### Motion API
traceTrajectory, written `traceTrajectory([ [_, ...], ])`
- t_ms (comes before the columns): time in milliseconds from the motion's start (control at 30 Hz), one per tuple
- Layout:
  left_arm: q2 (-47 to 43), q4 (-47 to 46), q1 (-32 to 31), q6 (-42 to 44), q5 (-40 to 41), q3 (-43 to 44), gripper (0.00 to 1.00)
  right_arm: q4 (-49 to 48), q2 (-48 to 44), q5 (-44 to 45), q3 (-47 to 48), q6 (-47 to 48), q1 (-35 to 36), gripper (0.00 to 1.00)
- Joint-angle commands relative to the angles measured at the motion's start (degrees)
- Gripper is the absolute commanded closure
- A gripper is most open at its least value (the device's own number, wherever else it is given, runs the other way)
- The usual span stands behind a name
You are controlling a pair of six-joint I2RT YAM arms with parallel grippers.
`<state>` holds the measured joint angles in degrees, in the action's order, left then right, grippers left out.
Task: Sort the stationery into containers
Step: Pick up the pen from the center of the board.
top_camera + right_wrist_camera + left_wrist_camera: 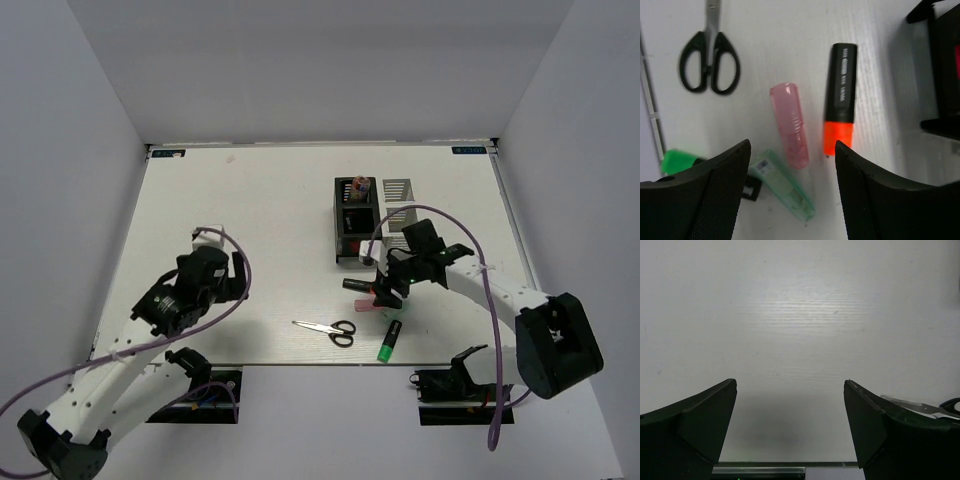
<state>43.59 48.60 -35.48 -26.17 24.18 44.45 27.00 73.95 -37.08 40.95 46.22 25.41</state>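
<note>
Black-handled scissors (330, 329) (710, 55) lie near the table's front edge, their blade and part of a handle showing past my left gripper's right finger (920, 407). A green marker (389, 341) (677, 161) lies to their right. An orange-capped black marker (357, 285) (841, 95), a pink tube (790, 125) and a mint tube (782, 185) lie together in front of the black organizer (356, 222); the white organizer (398, 205) stands beside it. My right gripper (385, 295) (792, 145) hangs open over the pink and mint tubes, holding nothing. My left gripper (240, 275) (790, 382) is open over bare table.
The black organizer (945, 75) holds pink items in its back compartment (359, 186). White walls enclose the table on three sides. A purple cable loops over each arm.
</note>
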Motion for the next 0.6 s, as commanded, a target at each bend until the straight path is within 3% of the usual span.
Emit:
traceTrajectory([
  [0, -4.56, 1.94, 3.57, -0.90, -3.52, -2.78, 0.02, -11.88, 1.54, 9.64, 0.54, -4.91, 3.68, 0.29],
  [267, -7.82, 2.64, 4.90, 0.42, -6.87, -3.66, 0.01, -21.12, 4.79, 23.01, -1.66, -7.37, 8.87, 0.29],
  [567, -8.88, 2.64, 5.51, 1.91, -7.92, -5.33, 0.01, -17.08, 9.45, 22.58, 0.45, -7.02, 10.36, 0.29],
])
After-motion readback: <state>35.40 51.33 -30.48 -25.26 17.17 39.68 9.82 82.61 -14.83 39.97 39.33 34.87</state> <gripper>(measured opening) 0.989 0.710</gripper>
